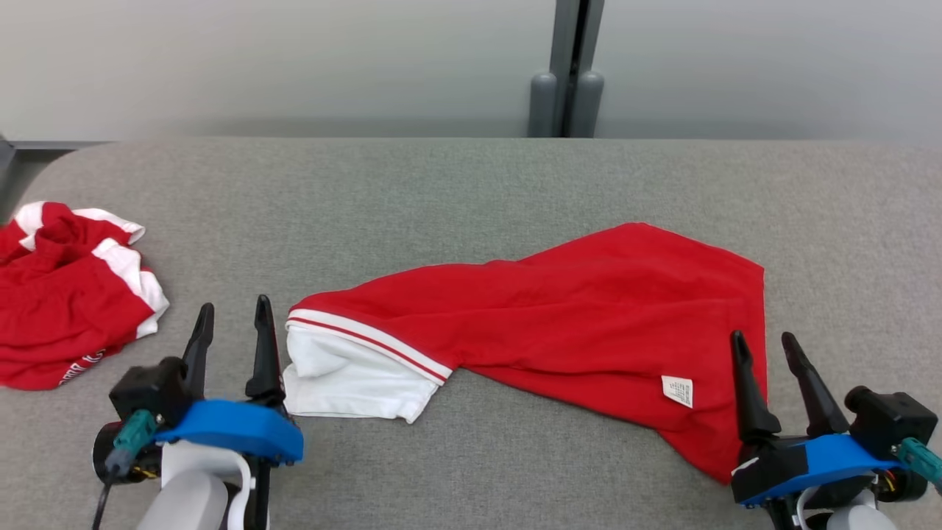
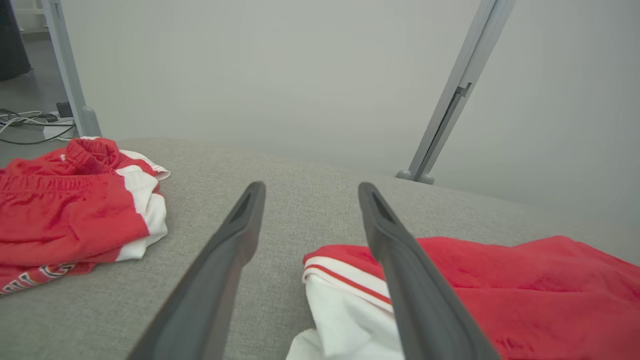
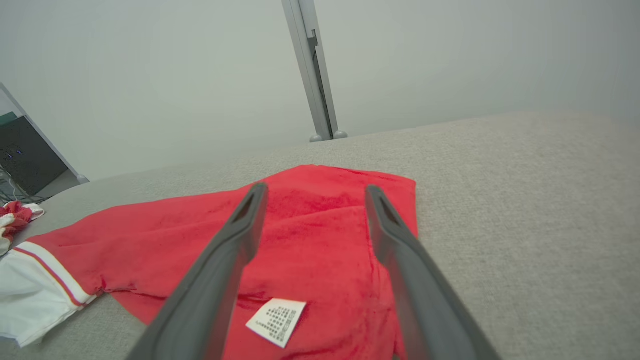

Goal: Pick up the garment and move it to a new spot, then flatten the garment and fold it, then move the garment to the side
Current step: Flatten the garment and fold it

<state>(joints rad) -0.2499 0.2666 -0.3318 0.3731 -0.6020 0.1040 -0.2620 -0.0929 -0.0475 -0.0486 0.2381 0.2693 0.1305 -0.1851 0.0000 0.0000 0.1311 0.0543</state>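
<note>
Head view: the twisted red garment (image 1: 559, 316) lies on the counter (image 1: 471, 184). The left pincer (image 1: 235, 303) is spread beside its white end, the right pincer (image 1: 762, 337) spread over its near-right hem. Left wrist view: the cuff (image 2: 340, 272) is just right. Right wrist view: the label (image 3: 276, 320) lies below. Flattening seems due, which calls for pinching both ends.

A grey, woven-fabric table (image 1: 471, 184) spans the head view, its far left corner rounded. Behind it stands a plain, pale grey wall (image 1: 257, 59), evenly lit, with soft shade along the table's far edge. A grey upright post (image 1: 570, 37) divides the wall, with two rounded feet (image 1: 565, 103) at its base. In the left wrist view a second post (image 2: 67, 70) rises from a grey floor (image 2: 30, 80) where pale cables (image 2: 25, 120) lie. A dark unit (image 3: 27, 160) stands at the far left of the right wrist view
</note>
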